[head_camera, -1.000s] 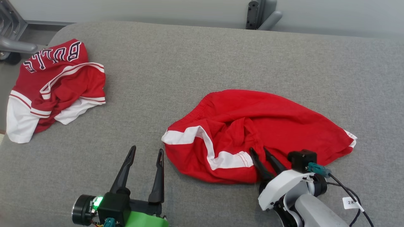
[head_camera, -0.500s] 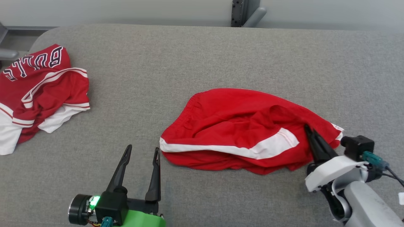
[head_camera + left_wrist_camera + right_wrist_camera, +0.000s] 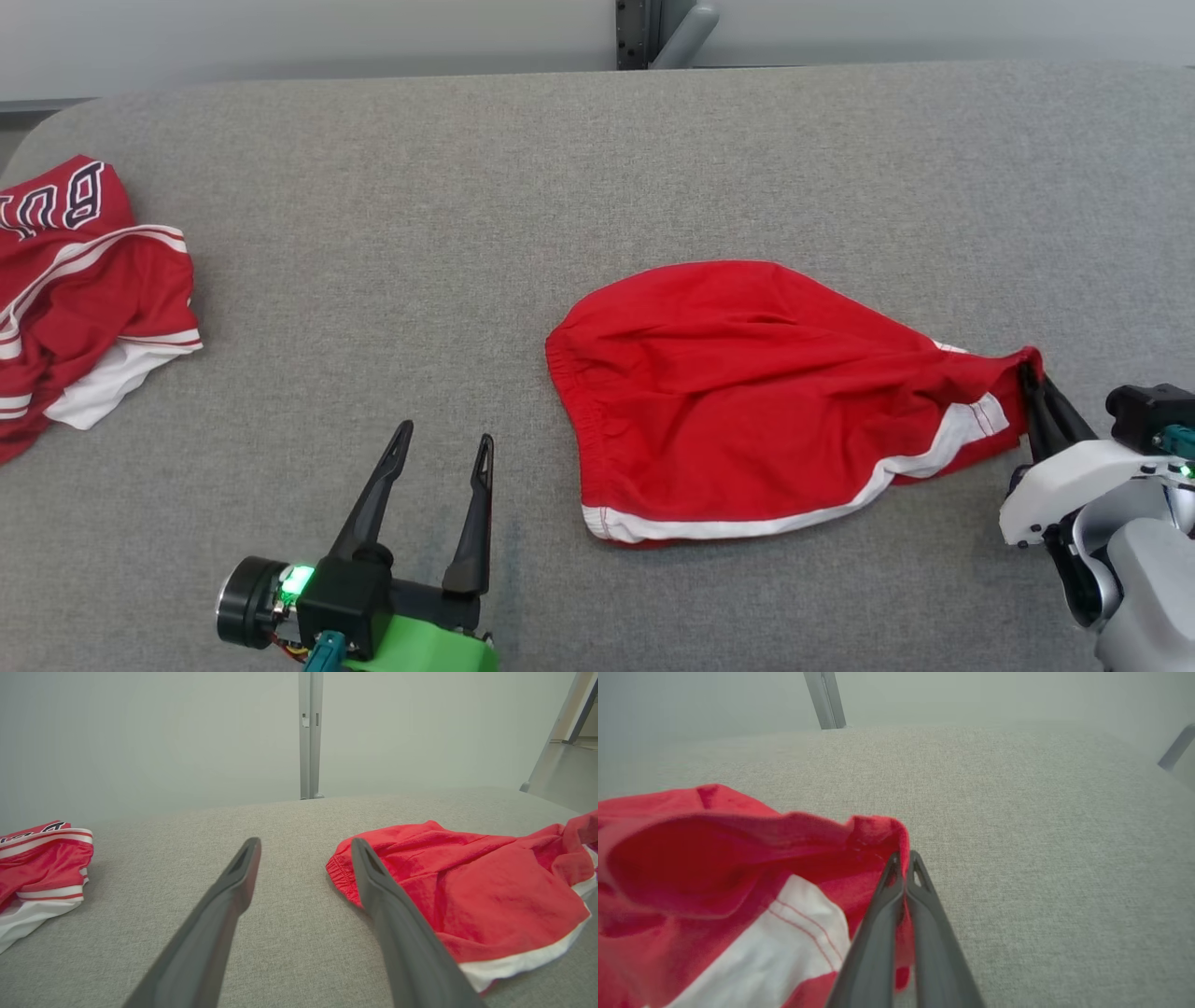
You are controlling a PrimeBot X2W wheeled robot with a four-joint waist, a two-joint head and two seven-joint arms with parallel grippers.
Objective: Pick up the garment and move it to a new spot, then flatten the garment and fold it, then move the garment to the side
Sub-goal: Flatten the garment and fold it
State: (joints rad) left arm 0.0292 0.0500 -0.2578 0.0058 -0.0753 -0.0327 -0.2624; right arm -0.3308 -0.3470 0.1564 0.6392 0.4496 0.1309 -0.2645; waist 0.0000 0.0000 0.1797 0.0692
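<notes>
Head view has my right gripper (image 3: 1031, 373) pinched tight on a corner of the red garment (image 3: 747, 392), which lies on the grey cushion (image 3: 467, 215). Its long axis runs straight off those fingertips toward my left, with the elastic waistband at the far end. My left gripper (image 3: 444, 434) stands spread wide and empty, near that waistband but not touching it.
</notes>
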